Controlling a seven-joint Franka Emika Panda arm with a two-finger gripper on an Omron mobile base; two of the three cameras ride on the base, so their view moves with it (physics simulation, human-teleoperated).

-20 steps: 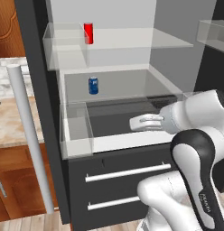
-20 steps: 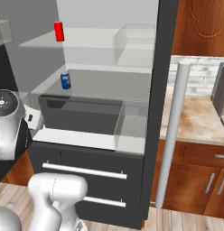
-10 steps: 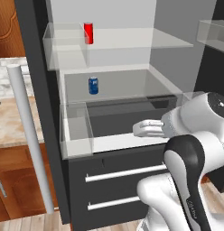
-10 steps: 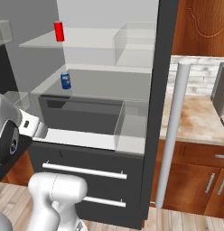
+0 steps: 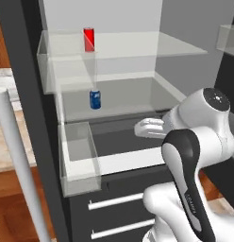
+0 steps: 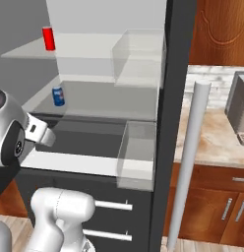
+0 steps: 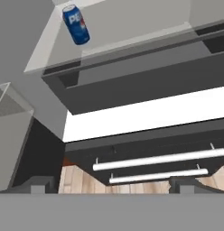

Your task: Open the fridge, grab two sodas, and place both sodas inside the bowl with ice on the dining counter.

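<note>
**Fridge open, gripper empty, both cans on their shelves**

With jaws spread wide and nothing between them, the gripper (image 5: 140, 128) hangs over the dark bottom compartment of the fridge (image 5: 24, 61), near that compartment's right side. In the hand view the two finger tips (image 7: 39, 185) sit far apart at the bottom corners, with the bar handles of the lower drawers (image 7: 161, 159) showing between them.

Blue soda (image 5: 95, 99): upright on the middle clear shelf, left of centre toward the front, up and left of the gripper and well apart from it. Same can in the right base view (image 6: 58, 96) and, tilted by the camera roll, top left in the hand view (image 7: 76, 24).

Red soda (image 5: 89, 39): upright on the top shelf (image 5: 137, 45), left of centre toward the front; right base view shows it too (image 6: 48, 38).

Clear door bin (image 5: 79, 158) juts out at the front left edge of the lower compartment. White bar handle (image 5: 20, 165) stands to the left of the cavity. Beige marble counter (image 6: 217, 138) is beside the fridge in the right base view, over wood cabinets (image 6: 217, 206).
</note>
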